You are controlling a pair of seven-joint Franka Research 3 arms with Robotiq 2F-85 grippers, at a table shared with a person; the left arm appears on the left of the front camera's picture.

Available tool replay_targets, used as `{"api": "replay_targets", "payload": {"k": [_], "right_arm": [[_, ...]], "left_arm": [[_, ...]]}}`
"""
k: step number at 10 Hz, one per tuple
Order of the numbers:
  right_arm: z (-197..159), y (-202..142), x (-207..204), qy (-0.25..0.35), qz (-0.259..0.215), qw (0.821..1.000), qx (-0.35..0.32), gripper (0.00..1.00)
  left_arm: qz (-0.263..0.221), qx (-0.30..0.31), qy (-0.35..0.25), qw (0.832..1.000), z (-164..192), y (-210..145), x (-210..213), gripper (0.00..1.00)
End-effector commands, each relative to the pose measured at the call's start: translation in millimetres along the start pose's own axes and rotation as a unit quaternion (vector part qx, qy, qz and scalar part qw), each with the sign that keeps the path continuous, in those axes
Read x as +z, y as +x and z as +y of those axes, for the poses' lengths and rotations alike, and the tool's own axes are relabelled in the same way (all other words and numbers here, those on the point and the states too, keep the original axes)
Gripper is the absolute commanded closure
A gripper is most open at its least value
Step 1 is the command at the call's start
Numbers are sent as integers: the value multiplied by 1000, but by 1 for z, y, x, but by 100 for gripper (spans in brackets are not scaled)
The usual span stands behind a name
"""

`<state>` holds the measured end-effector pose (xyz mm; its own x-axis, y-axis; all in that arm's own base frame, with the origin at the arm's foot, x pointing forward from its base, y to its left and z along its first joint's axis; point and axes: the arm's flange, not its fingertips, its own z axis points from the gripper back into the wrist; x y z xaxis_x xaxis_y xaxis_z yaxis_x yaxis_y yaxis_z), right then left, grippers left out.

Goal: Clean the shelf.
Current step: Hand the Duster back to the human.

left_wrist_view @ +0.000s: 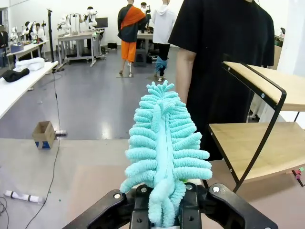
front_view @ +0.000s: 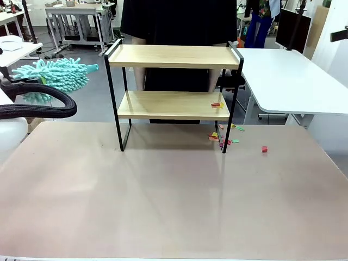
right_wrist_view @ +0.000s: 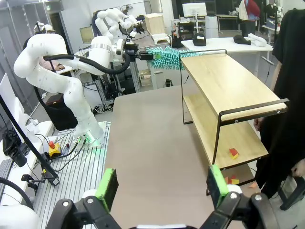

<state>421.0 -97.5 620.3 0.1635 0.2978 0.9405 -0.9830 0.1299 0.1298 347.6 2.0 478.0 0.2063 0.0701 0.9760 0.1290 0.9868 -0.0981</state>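
My left hand (left_wrist_view: 164, 210) is clamped on the base of a fluffy teal microfibre duster (left_wrist_view: 164, 152), whose head points straight ahead of my fingers. The small two-tier shelf of light wooden boards in a thin black metal frame (left_wrist_view: 267, 129) stands just off the duster's tip, apart from it. My right hand (right_wrist_view: 162, 183) is spread wide with nothing in it, its green pads (right_wrist_view: 108, 183) over the beige desk (right_wrist_view: 147, 143). Beyond them the shelf's lower board carries small red and yellow scraps (right_wrist_view: 233, 153). A person in a black shirt (front_view: 179, 22) stands behind the shelf.
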Motion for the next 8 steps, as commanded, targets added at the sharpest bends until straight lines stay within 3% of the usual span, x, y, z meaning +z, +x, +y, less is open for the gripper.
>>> {"api": "replay_targets", "payload": {"k": [1, 8], "right_arm": [[4, -1, 0, 1, 5, 1000, 5, 0], [4, -1, 0, 1, 5, 1000, 5, 0]], "left_arm": [[0, -3, -1, 1000, 0, 0, 0, 83], [0, -3, -1, 1000, 0, 0, 0, 83]]}}
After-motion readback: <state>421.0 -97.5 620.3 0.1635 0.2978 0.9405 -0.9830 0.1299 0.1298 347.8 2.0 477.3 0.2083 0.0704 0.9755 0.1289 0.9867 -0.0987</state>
